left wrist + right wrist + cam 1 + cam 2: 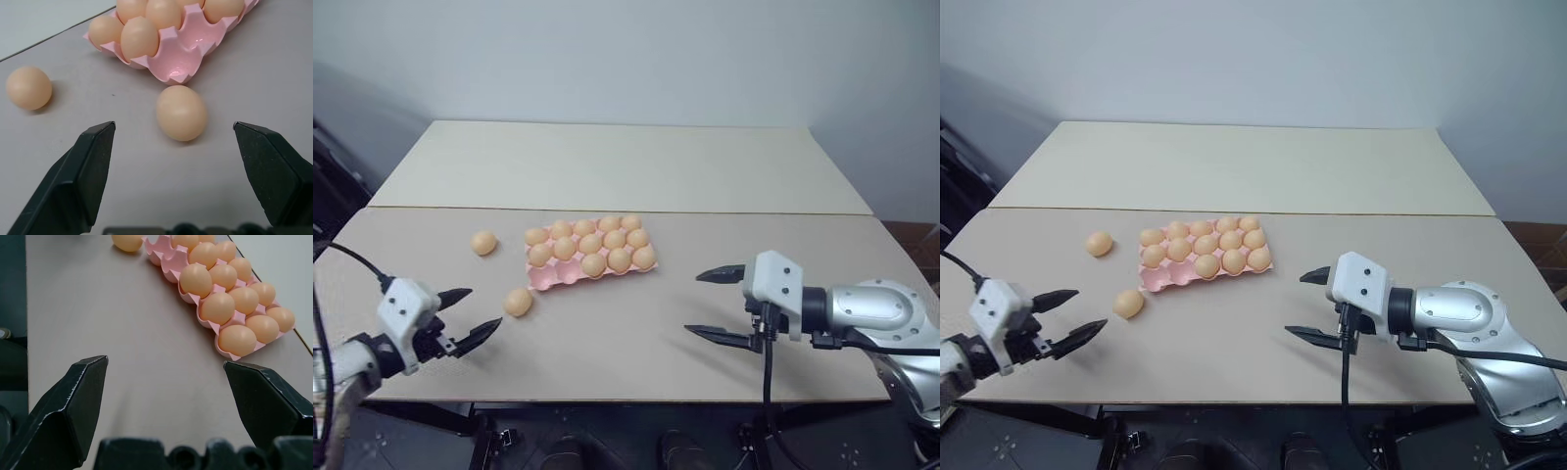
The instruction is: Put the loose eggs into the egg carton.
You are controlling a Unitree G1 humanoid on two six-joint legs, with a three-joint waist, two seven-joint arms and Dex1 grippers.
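**Plain tables against a pale wall**

A beige table (636, 343) fills the foreground. A second, lighter table (617, 162) butts against its far edge. Behind them rises a pale wall (626, 49). Dark floor (607, 441) shows below the near edge.

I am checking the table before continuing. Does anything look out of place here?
Yes. Two loose eggs lie on the table outside the egg carton: one just off its near-left corner, another farther left. The near-left cups are unfilled. Nothing looks broken.
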